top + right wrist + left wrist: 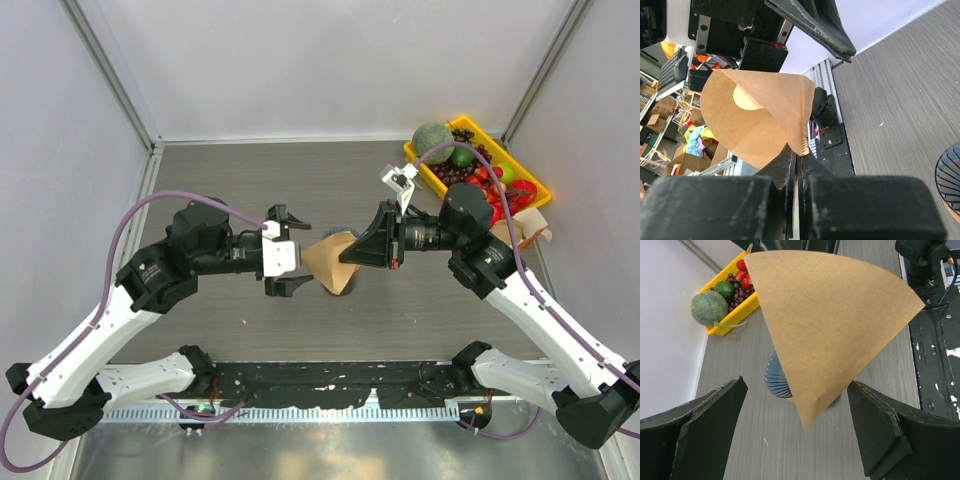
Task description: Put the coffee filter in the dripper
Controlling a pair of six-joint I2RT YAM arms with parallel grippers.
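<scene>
Grey wood-grain counter, your right pincer clamped on the tan coffee filter, held mid-counter over the blue dripper, your left pincer spread wide just left of it, yellow fruit tray far right.

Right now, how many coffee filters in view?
1. The coffee filter is pinched in the right gripper, above the dripper, facing the open left gripper. The arms could hide others.

Yellow tray far right, round green melon at its end, lime, dark grapes, red strawberries within.
</scene>
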